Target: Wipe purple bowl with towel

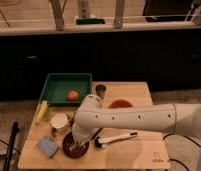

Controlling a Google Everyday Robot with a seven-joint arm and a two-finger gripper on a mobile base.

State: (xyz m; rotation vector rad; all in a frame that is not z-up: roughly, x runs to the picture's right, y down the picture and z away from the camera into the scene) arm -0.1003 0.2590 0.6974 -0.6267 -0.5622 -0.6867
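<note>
The dark purple bowl (pixel 69 148) sits on the wooden table (pixel 144 155) near its front left. My gripper (pixel 77 141) hangs from the white arm (pixel 129 119) and reaches down over the bowl, hiding its middle and right side. A blue-grey folded square, which may be the towel (pixel 46 147), lies flat on the table just left of the bowl, apart from the gripper. I cannot tell whether the gripper holds anything.
A green tray (pixel 56 85) with an orange ball (pixel 72 95) stands at the back left. A white cup (pixel 59 121), a yellow object (pixel 41 112), a dark cup (pixel 100 90), a red plate (pixel 120 104) and a white-handled brush (pixel 115 138) surround the bowl.
</note>
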